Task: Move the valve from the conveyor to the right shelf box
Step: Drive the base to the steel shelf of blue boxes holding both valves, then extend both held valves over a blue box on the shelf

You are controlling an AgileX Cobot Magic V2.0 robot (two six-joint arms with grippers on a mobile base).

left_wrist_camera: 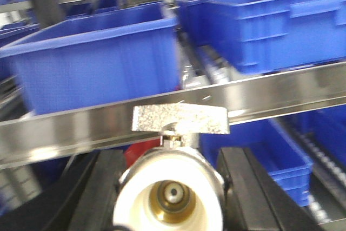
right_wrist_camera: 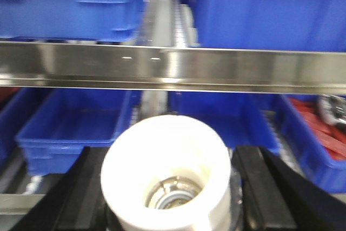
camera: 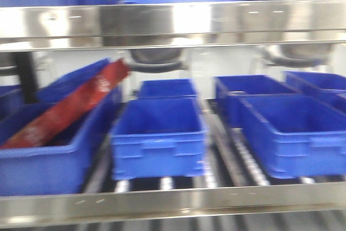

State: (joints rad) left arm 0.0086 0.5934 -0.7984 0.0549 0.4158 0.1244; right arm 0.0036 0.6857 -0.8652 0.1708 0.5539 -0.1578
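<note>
Front view, left to right: the right shelf [camera: 173, 20] carries a row of blue bins behind its mirror-like rail: a left-hand bin [camera: 32, 171] with a red packet [camera: 70, 109] leaning out of it, an empty-looking centre bin [camera: 157, 139], and right-hand bins [camera: 292, 139] whose contents cannot be made out. The conveyor is not in view. Left wrist view: the left gripper [left_wrist_camera: 172, 204] has its jaws pinching the valve [left_wrist_camera: 170, 187], black fingers [left_wrist_camera: 102, 187] against either side of the body, white end cap toward the camera and the lever [left_wrist_camera: 180, 119] standing upright on top. The valve is thus in the air in front of a shelf rail [left_wrist_camera: 281, 93], with a blue bin [left_wrist_camera: 97, 58] above and behind that rail. Right wrist view: the right gripper [right_wrist_camera: 167, 193] likewise has its jaws clamped on a second valve [right_wrist_camera: 167, 155], facing another rail [right_wrist_camera: 173, 68] with a lower bin [right_wrist_camera: 75, 128] beyond. The step in hand appears to be the carry toward a box. To do it well, bring each valve in through the gap between rails with the lever kept clear of the steel, pass over the near wall of an empty bin, lower until the valve is close to the bin floor, and only then spread the jaws; the blur suggests slowing first.
</note>
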